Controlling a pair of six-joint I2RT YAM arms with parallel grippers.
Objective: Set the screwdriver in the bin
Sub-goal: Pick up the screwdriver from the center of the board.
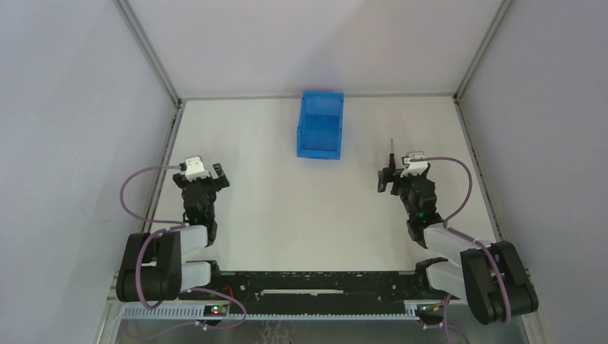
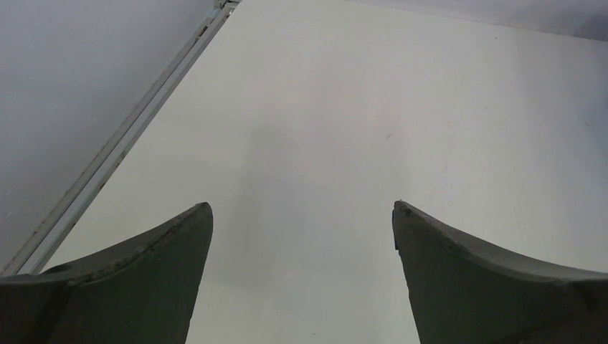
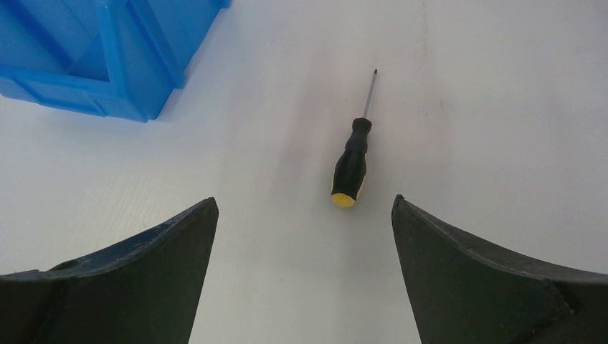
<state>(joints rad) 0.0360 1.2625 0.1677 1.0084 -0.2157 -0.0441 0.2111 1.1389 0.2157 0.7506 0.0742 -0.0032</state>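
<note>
The screwdriver (image 3: 351, 161) lies flat on the white table, black handle with a yellow butt towards me and thin shaft pointing away. It is just ahead of my right gripper (image 3: 305, 204), which is open and empty, and lies slightly right of centre between the fingertips. From above the screwdriver (image 1: 391, 153) shows just beyond the right gripper (image 1: 405, 174). The blue bin (image 1: 320, 123) stands at the back middle of the table, its low edge facing me. It also shows in the right wrist view (image 3: 107, 50) at upper left. My left gripper (image 1: 201, 174) is open and empty over bare table (image 2: 302, 208).
A metal frame rail (image 2: 122, 140) runs along the table's left edge close to the left gripper. Grey walls enclose the table on three sides. The table's right edge rail (image 1: 479, 168) is right of the right arm.
</note>
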